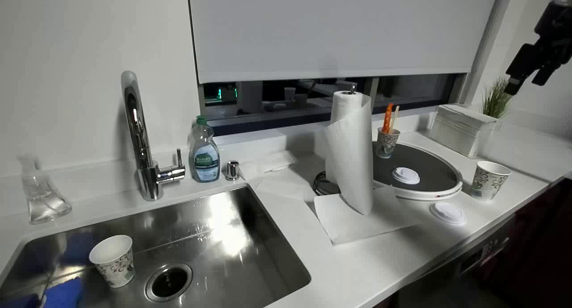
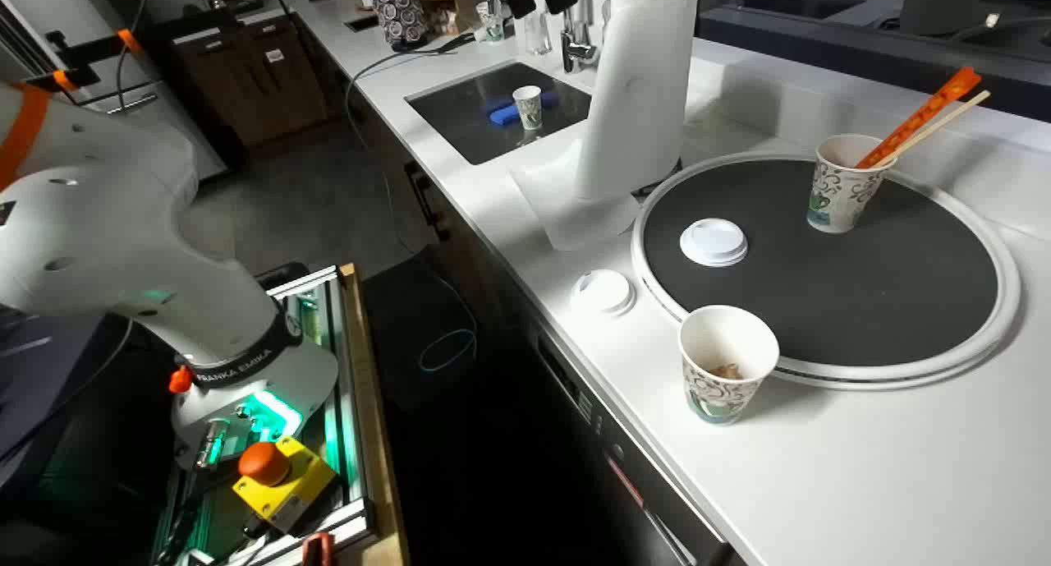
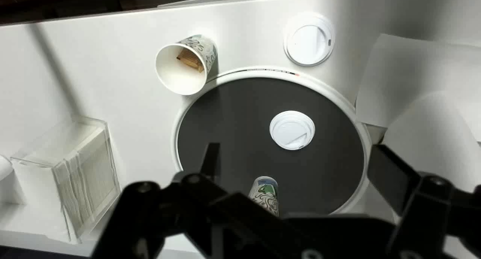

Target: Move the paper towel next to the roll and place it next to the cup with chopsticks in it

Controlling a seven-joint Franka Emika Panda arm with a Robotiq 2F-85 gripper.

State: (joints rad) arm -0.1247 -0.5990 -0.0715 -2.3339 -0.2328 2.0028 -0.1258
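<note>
The loose white paper towel (image 1: 281,186) lies on the counter between the sink and the roll, with a folded part against the back wall. The roll (image 1: 351,151) stands upright, with a long sheet hanging onto the counter; it also shows in an exterior view (image 2: 636,98) and the wrist view (image 3: 432,135). The cup with chopsticks (image 1: 387,143) stands on the dark round board, also in an exterior view (image 2: 842,188); the wrist view shows only its lower part (image 3: 267,195). My gripper (image 1: 528,85) is high above the counter. In the wrist view (image 3: 300,167) its fingers are wide apart and empty.
The round board (image 2: 903,303) bears a white lid (image 2: 714,241). A second lid (image 2: 603,292) and a stickless paper cup (image 2: 722,369) stand near the counter's front edge. A clear napkin box (image 1: 464,129), a plant (image 1: 495,98), soap bottle (image 1: 205,158) and sink (image 1: 232,254) are around.
</note>
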